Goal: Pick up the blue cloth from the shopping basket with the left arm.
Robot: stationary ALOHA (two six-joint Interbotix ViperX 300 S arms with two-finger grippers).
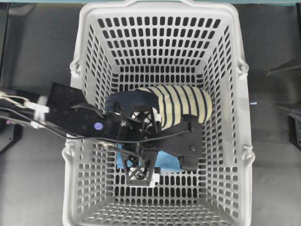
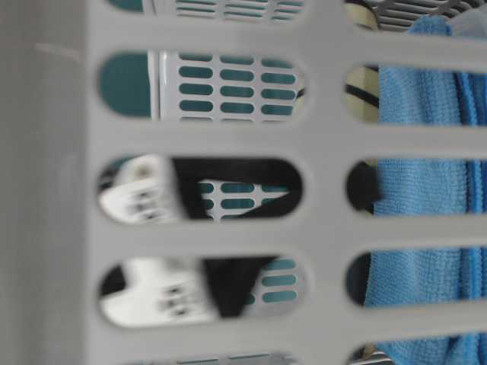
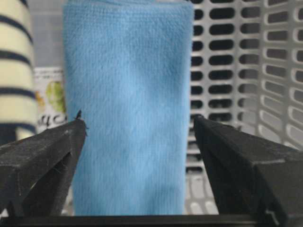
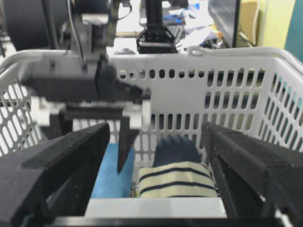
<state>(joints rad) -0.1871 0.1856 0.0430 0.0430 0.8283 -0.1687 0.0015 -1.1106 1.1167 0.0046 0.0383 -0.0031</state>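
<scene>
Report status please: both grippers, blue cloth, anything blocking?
Left gripper open, jaws astride blue cloth. Right gripper open, outside basket. Striped slipper beside cloth, not blocking.

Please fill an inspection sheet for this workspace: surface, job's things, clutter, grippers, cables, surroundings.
Surface: dark table under the basket.
Job's things: shopping basket, light grey, slotted; blue cloth lies inside it, folded, not gripped.
Clutter: striped slipper beside the cloth; a printed label or packet between them, too blurred to identify.
Grippers: left gripper open, inside the basket, its jaws either side of the cloth; right gripper open, outside the basket, holding nothing.
Cables: black cables run along the left arm.
Surroundings: cluttered desk beyond the basket, blurred.
</scene>
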